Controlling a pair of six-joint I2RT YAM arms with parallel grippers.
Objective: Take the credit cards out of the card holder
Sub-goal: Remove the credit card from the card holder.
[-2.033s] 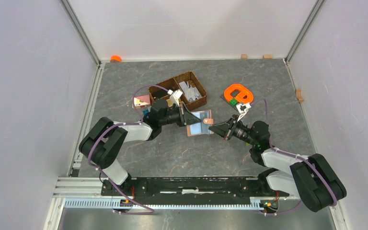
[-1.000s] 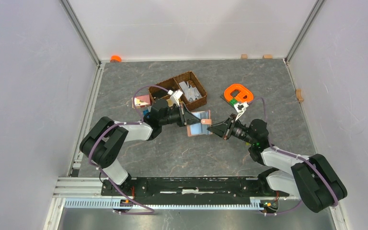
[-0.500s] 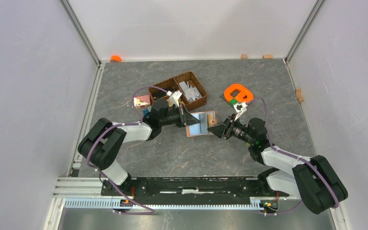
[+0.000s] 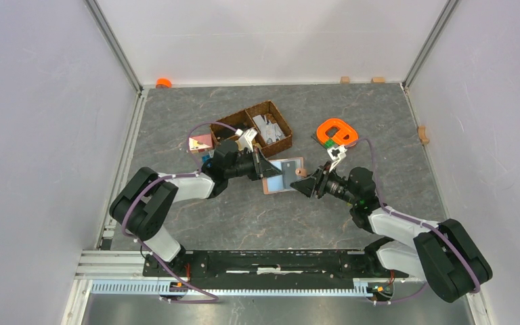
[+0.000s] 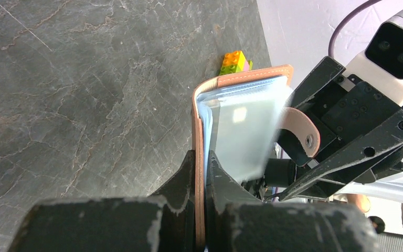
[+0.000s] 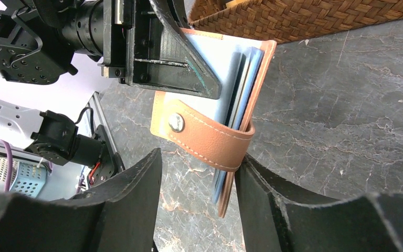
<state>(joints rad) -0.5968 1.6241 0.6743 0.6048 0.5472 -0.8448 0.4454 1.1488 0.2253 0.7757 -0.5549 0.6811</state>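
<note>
Since a second ago the right gripper has crept in. Its jaws, wide and empty, now straddle the snap tab of the small tan leather card holder, perhaps touching it. The left gripper pinches one cover tight. Thin pale-blue plastic cards remain inside, so extraction looks imminent. A dark brown wicker basket crowds close behind, and the nearer side gives room.

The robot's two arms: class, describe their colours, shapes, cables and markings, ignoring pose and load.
The left arm and right arm match: black joint housings joined by pale grey links, with a purple cable looping along each. A white camera box sits on each wrist. The left claw and right claw are black, angular wedges with scuffed paint.
</note>
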